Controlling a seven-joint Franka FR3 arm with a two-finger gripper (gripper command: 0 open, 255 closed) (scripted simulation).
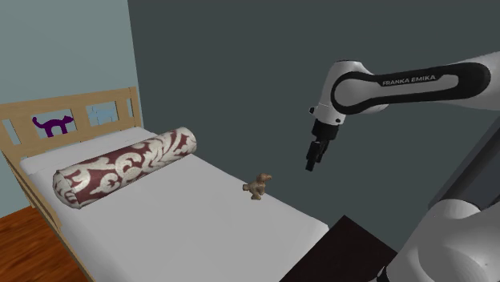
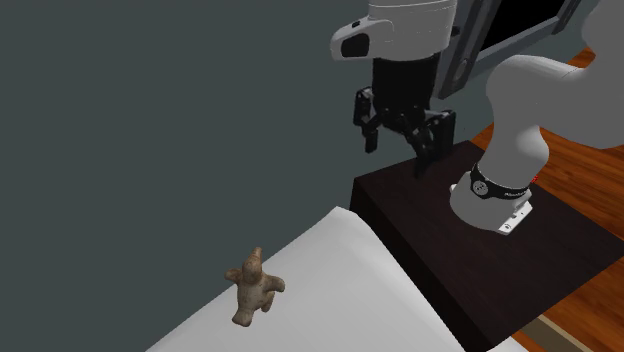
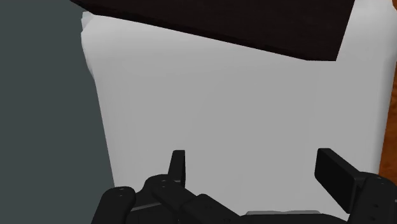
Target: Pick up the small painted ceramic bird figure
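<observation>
While the dark box stand [image 1: 346, 250] is sitting nearest, at the shoulder view's lower right, the white arm [image 1: 401, 84] is reaching out from it over the near corner of a white bed [image 1: 184, 220]. Its black gripper [image 1: 312, 163] is hanging in the air, pointing down. The two fingers [image 3: 336, 175] are standing wide apart, released, with nothing between them, and the wrist view is looking past them onto bare white mattress.

A small brown bird figure [image 1: 258, 187] is standing upright on the mattress, close to the bed's edge beside the dark grey wall [image 1: 240, 64]. It is sitting lower than the gripper and to the shoulder view's left of it, well apart and untouched.

Farther along, a dark red and white patterned bolster pillow [image 1: 124, 166] is lying across the bed. Behind it, a pale wooden headboard [image 1: 80, 105] is rising, with a purple cat shape [image 1: 52, 124] showing at one of its openings.
</observation>
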